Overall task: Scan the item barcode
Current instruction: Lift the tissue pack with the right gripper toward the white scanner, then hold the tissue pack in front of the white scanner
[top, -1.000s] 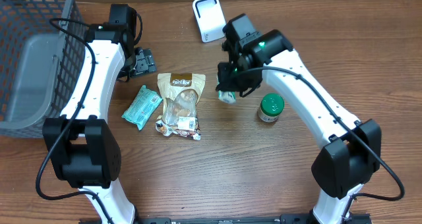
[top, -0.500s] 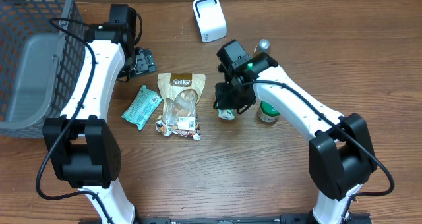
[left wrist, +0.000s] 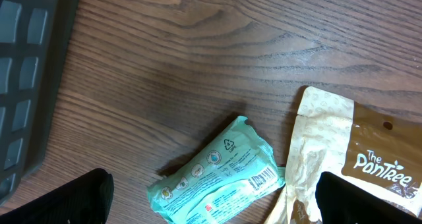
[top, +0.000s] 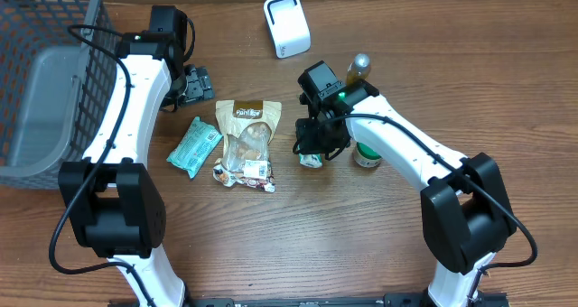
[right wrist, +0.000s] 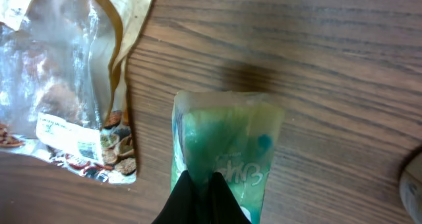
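Observation:
My right gripper [top: 312, 146] is shut on a green see-through pouch [top: 312, 158], pinching its near end between both fingers [right wrist: 198, 197]. The pouch [right wrist: 227, 145] hangs just over or on the wood, right of the brown snack bag [top: 246, 143]. The white barcode scanner [top: 286, 25] stands at the back of the table, well away from the pouch. My left gripper [top: 191, 83] is open, with its black fingers [left wrist: 66, 201] spread wide above a teal packet [left wrist: 217, 174] whose barcode faces up.
A grey wire basket [top: 45, 81] fills the far left. A green-lidded jar [top: 368, 152] sits beside my right arm, with a small bottle [top: 359, 67] behind it. The teal packet [top: 194, 146] lies left of the snack bag [right wrist: 66, 85].
My right arm has moved toward the table's front and down with the green pouch, away from the scanner. The small bottle behind it has come into view. The left arm has not moved.

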Motion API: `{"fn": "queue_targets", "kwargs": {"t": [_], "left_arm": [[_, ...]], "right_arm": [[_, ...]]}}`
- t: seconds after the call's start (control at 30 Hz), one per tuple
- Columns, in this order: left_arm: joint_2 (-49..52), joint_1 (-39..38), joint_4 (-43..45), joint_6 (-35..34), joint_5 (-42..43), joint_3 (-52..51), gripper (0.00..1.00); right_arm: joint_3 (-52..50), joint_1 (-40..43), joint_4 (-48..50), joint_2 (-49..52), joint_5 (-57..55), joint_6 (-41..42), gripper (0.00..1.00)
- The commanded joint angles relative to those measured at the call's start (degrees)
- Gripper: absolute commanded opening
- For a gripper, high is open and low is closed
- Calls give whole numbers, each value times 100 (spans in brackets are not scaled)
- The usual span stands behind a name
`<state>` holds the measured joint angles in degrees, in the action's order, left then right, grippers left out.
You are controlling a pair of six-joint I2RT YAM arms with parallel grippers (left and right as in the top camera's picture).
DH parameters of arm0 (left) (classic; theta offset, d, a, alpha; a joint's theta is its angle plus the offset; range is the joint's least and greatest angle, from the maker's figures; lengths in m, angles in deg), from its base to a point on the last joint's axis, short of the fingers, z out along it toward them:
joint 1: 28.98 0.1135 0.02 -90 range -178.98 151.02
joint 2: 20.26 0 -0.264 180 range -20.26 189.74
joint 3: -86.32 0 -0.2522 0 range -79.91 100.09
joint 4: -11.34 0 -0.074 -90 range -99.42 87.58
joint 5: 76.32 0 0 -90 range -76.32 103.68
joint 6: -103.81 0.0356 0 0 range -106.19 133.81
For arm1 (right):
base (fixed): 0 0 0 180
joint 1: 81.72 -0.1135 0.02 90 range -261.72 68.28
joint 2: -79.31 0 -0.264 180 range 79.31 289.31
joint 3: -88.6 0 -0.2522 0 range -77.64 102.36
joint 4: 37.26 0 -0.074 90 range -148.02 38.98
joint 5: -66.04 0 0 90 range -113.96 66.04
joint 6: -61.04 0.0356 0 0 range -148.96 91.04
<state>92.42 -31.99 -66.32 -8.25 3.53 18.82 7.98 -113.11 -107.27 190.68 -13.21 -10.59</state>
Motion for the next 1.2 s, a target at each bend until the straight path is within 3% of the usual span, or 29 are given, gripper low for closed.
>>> {"fn": "queue_targets", "kwargs": {"t": [0.0,0.17,0.27,0.37,0.57,1.17], "left_arm": [[44,-7,-15,87,-76,109,100],[44,-7,-15,87,-76,109,100],[44,-7,-15,87,-76,109,100],[44,-7,-15,87,-76,109,100],[44,-7,-15,87,-76,109,100],[44,-7,-15,87,-76,109,100]], "right_arm": [[866,85,-179,-70,258,-24,4],[2914,304,-1224,-70,885,-11,3],[4739,551,-1792,-70,892,286,3],[5504,664,-1718,-70,887,284,3],[5506,728,-1040,94,879,282,4],[5499,1027,1331,2090,911,610,4]]}}
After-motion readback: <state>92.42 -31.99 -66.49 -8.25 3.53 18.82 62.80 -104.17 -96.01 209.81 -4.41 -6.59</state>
